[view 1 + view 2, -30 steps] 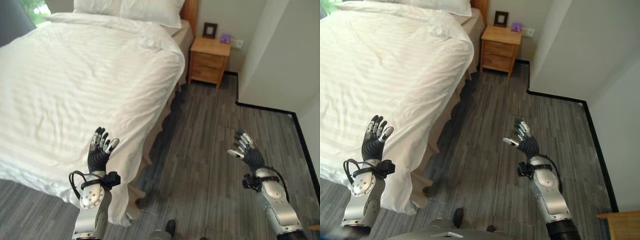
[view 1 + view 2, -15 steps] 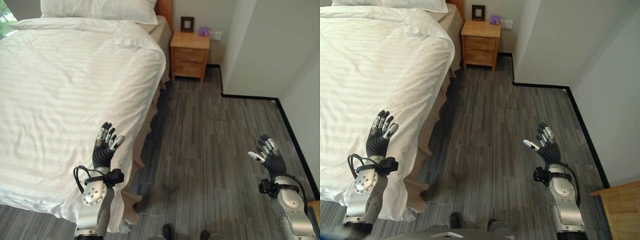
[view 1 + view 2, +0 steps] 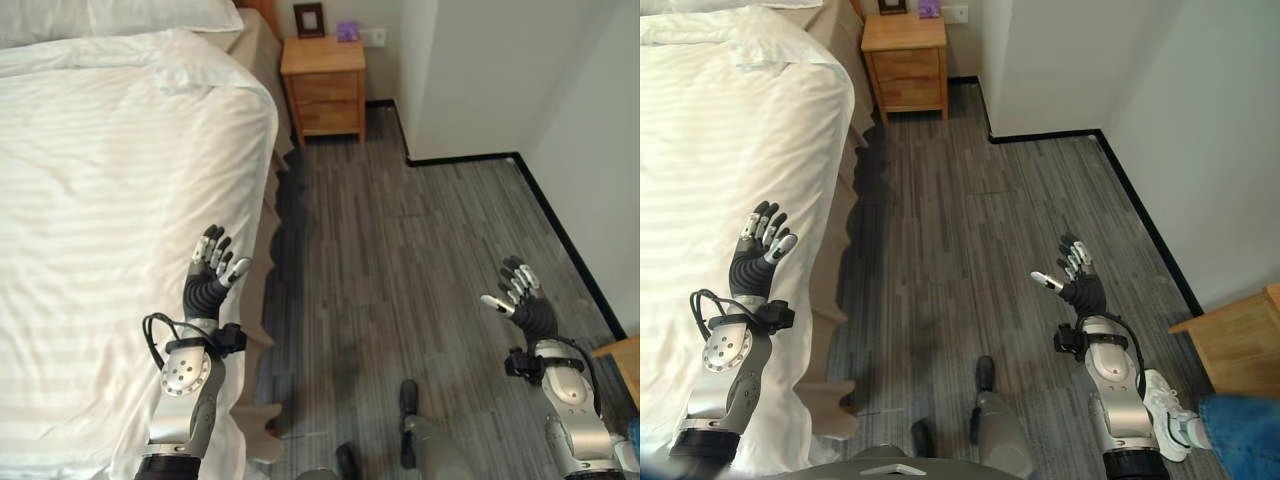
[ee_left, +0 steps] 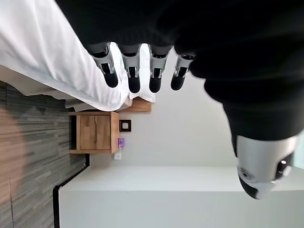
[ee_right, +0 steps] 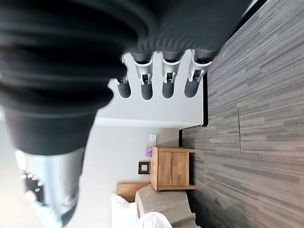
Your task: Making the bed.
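- Hovering over the bed's (image 3: pixel 100 200) right edge, the left hand (image 3: pixel 207 283) has its fingers (image 4: pixel 133 71) straight and spread, holding nothing.
- Right hand (image 3: pixel 522 305) raised over the floor (image 3: pixel 400 260), well apart from the bed; fingers (image 5: pixel 145 80) straight, empty.
- Bed lies on the robot's left, covered by a white striped duvet (image 3: pixel 710 180) hanging over the side; beige skirt (image 3: pixel 835 260) visible below it.
- Pillow (image 3: pixel 120 12) at the head end.
- Wooden nightstand (image 3: pixel 322 85) stands just beside the bed's head, against the wall.
- A person's shoe (image 3: pixel 1165 408) and trouser leg show at the floor, near the right arm.
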Controlling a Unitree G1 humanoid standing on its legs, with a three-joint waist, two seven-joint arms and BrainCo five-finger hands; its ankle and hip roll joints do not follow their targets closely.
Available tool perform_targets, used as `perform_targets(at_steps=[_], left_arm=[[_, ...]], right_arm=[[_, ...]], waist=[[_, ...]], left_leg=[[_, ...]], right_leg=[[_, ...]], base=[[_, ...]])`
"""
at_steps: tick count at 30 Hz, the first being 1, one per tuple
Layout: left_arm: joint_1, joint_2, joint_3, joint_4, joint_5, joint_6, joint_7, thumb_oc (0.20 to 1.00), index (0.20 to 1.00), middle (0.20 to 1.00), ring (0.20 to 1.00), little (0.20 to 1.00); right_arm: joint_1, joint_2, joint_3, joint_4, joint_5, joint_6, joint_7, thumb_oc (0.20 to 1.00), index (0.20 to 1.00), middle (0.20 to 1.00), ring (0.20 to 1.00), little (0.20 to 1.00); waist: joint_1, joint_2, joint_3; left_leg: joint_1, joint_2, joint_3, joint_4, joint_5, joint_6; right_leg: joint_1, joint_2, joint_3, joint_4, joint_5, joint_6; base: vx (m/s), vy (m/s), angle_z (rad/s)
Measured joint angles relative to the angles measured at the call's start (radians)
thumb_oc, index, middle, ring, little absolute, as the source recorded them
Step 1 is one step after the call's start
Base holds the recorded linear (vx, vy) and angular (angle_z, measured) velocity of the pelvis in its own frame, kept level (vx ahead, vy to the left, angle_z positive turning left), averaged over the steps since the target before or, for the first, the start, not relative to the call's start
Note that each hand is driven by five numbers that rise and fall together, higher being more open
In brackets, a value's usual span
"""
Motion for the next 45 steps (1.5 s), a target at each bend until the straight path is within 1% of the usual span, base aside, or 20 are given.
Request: perform_targets(at_steps=[4,7,8,9,13,17,19,20,21,25,27,29,30,32,33,35,38,39,42,45], left_arm=[[0.045,-0.031,-0.015,0.011,0.004,-0.006,-0.005,1.0,1.0,1.0,1.0,1.0],[0.045,-0.037,-0.035,0.013,-0.004,-0.009,-0.007,1.0,1.0,1.0,1.0,1.0],[0.07,-0.034,-0.049,0.004,-0.013,0.001,-0.014,1.0,1.0,1.0,1.0,1.0],[0.069,-0.034,-0.047,0.001,-0.014,0.0,-0.016,1.0,1.0,1.0,1.0,1.0],[0.078,-0.037,-0.038,0.02,-0.051,0.003,-0.019,1.0,1.0,1.0,1.0,1.0],[0.079,-0.044,-0.035,0.032,-0.049,0.0,-0.02,1.0,1.0,1.0,1.0,1.0],[0.074,-0.056,-0.036,0.028,-0.041,0.002,-0.019,1.0,1.0,1.0,1.0,1.0],[0.076,-0.053,-0.037,0.021,-0.04,0.002,-0.021,1.0,1.0,1.0,1.0,1.0],[0.071,-0.042,-0.034,0.02,-0.04,0.003,-0.023,1.0,1.0,1.0,1.0,1.0],[0.02,-0.029,-0.095,-0.005,-0.038,0.008,-0.04,1.0,1.0,1.0,1.0,1.0],[-0.106,-0.033,-0.203,0.036,-0.029,0.008,-0.049,1.0,1.0,1.0,1.0,1.0],[-0.166,-0.034,-0.245,0.035,-0.028,0.008,-0.066,1.0,1.0,1.0,1.0,1.0],[-0.178,-0.034,-0.248,0.032,-0.028,0.008,-0.08,1.0,1.0,1.0,1.0,1.0],[-0.192,-0.006,-0.284,0.008,-0.035,0.003,-0.098,1.0,1.0,1.0,1.0,1.0],[-0.192,0.028,-0.292,-0.003,-0.034,-0.001,-0.109,1.0,1.0,1.0,1.0,1.0],[-0.205,0.009,-0.342,0.039,-0.035,0.009,-0.112,1.0,1.0,1.0,1.0,1.0],[-0.179,-0.004,-0.351,0.026,-0.034,0.01,-0.12,1.0,1.0,1.0,1.0,1.0],[-0.182,-0.003,-0.351,0.011,-0.046,0.014,-0.138,1.0,1.0,1.0,1.0,1.0],[-0.245,-0.043,-0.386,0.016,-0.091,0.02,-0.17,1.0,1.0,1.0,1.0,1.0],[-0.319,-0.068,-0.442,0.032,-0.091,0.032,-0.184,1.0,1.0,1.0,1.0,1.0]], right_arm=[[0.001,-0.02,0.046,0.042,0.005,-0.008,0.006,1.0,1.0,1.0,1.0,1.0],[-0.014,-0.027,0.051,0.048,0.017,-0.012,0.009,1.0,1.0,1.0,1.0,1.0],[-0.018,-0.039,0.053,0.04,0.04,-0.023,0.015,1.0,1.0,1.0,1.0,1.0],[-0.026,-0.038,0.052,0.04,0.04,-0.02,0.014,1.0,1.0,1.0,1.0,1.0],[-0.055,-0.029,0.054,0.028,0.051,-0.021,0.012,1.0,1.0,1.0,1.0,1.0],[-0.069,-0.03,0.097,0.023,0.069,-0.022,0.004,1.0,1.0,1.0,1.0,1.0],[-0.082,-0.041,0.134,0.029,0.069,-0.015,0.011,1.0,1.0,1.0,1.0,1.0],[-0.08,-0.042,0.153,0.029,0.068,-0.015,0.019,1.0,1.0,1.0,1.0,1.0],[-0.092,-0.021,0.171,0.044,0.068,-0.007,0.028,1.0,1.0,1.0,1.0,1.0],[-0.118,0.008,0.24,-0.007,0.068,0.0,0.073,1.0,1.0,1.0,1.0,1.0],[-0.153,-0.003,0.246,0.007,0.068,0.003,0.072,1.0,1.0,1.0,1.0,1.0],[-0.172,-0.004,0.264,0.015,0.068,0.003,0.079,1.0,1.0,1.0,1.0,1.0],[-0.166,-0.004,0.269,0.016,0.068,0.004,0.085,1.0,1.0,1.0,1.0,1.0],[-0.067,-0.005,0.264,-0.009,0.087,0.001,0.089,1.0,1.0,1.0,1.0,1.0],[-0.055,0.007,0.265,-0.007,0.088,0.003,0.09,1.0,1.0,1.0,1.0,1.0],[-0.035,0.003,0.211,0.014,0.088,0.005,0.085,1.0,1.0,1.0,1.0,1.0],[-0.079,-0.001,0.196,0.013,0.092,0.005,0.09,1.0,1.0,1.0,1.0,1.0],[-0.092,-0.015,0.193,0.005,0.122,0.002,0.095,1.0,1.0,1.0,1.0,1.0],[-0.068,-0.045,0.16,-0.021,0.152,-0.002,0.094,1.0,1.0,1.0,1.0,1.0],[-0.089,-0.081,0.127,-0.035,0.152,-0.004,0.084,1.0,1.0,1.0,1.0,1.0]], waist=[[0.004,0.003,-0.032],[0.039,-0.011,-0.043],[0.075,-0.005,-0.044],[0.085,-0.029,-0.026],[0.083,-0.081,0.0],[0.064,-0.096,-0.026],[0.06,-0.068,-0.041],[0.071,-0.043,-0.062],[0.087,-0.061,-0.067],[0.101,-0.115,-0.086],[0.056,-0.039,-0.053],[0.051,0.016,-0.017],[0.048,0.018,-0.016],[0.036,-0.014,-0.064],[0.04,-0.073,-0.079],[0.058,-0.074,-0.082],[0.06,-0.071,-0.08],[0.052,-0.05,-0.071],[0.002,-0.048,-0.067],[-0.027,-0.057,-0.058]], left_leg=[[-0.058,0.144,-0.046,0.375,-0.108,-0.119],[-0.308,0.279,-0.083,0.926,-0.004,-0.04],[-0.495,0.294,-0.209,1.224,0.103,-0.022],[-0.543,0.261,-0.208,1.248,0.086,-0.025],[-0.603,0.095,-0.102,0.829,0.058,-0.036],[-0.486,-0.137,-0.065,0.252,0.102,0.036],[-0.392,-0.176,0.012,0.142,0.116,0.077],[-0.333,-0.167,-0.01,0.099,0.146,0.188],[-0.308,-0.173,-0.042,0.108,0.225,0.238],[-0.155,-0.203,-0.087,0.112,0.098,0.221],[-0.053,-0.175,-0.173,0.081,0.083,0.197],[0.012,-0.12,-0.202,0.068,0.069,0.173],[0.036,-0.109,-0.211,0.066,0.067,0.168],[0.101,-0.048,-0.302,0.074,-0.02,0.056],[0.117,-0.063,-0.308,0.079,-0.035,0.033],[0.066,-0.015,-0.361,0.226,-0.125,-0.008],[0.018,-0.011,-0.317,0.109,-0.093,0.013],[0.007,0.009,-0.328,0.096,-0.002,-0.007],[-0.01,0.02,-0.373,0.102,0.031,-0.05],[-0.041,0.001,-0.147,0.102,0.103,-0.069]], right_leg=[[0.083,0.093,-0.041,0.116,-0.067,-0.111],[0.087,0.149,-0.027,0.219,-0.153,-0.225],[0.147,0.207,0.001,0.206,-0.173,-0.292],[0.174,0.202,0.021,0.192,-0.189,-0.303],[0.383,0.177,0.009,0.034,-0.177,-0.239],[0.512,0.172,0.007,0.016,-0.235,-0.126],[0.567,0.214,0.017,0.029,-0.249,-0.097],[0.589,0.251,0.03,0.056,-0.274,-0.049],[0.597,0.245,0.033,0.119,-0.297,-0.015],[0.25,0.038,-0.072,1.005,-0.166,0.145],[-0.014,-0.055,-0.006,1.137,-0.245,0.079],[-0.085,-0.05,0.055,0.859,-0.264,0.035],[-0.106,-0.059,0.073,0.738,-0.239,0.039],[-0.032,0.02,0.241,0.271,-0.069,0.059],[-0.017,0.02,0.259,0.233,0.024,0.051],[0.055,0.079,0.374,0.185,0.072,-0.007],[0.11,0.097,0.363,0.091,0.104,-0.041],[0.156,0.12,0.325,0.05,0.102,-0.045],[0.227,0.101,0.216,-0.026,0.102,-0.049],[0.28,0.034,0.081,-0.079,0.093,-0.07]], base=[[0.66,-0.562,0.11],[0.43,-0.396,-0.17],[0.31,-0.191,-0.47],[0.37,-0.175,-0.36],[0.39,-0.088,-0.16],[0.61,0.029,-0.15],[0.58,0.0,-0.2],[0.75,0.061,-0.35],[0.58,0.085,-0.44],[0.42,0.136,-0.04],[0.27,-0.021,0.89],[0.27,-0.111,0.46],[0.33,-0.219,0.82],[0.38,-0.344,1.28],[0.27,-0.309,1.06],[0.22,-0.292,0.57],[0.17,-0.278,0.04],[0.09,-0.265,0.47],[0.0,-0.095,1.15],[-0.05,-0.026,1.47]])
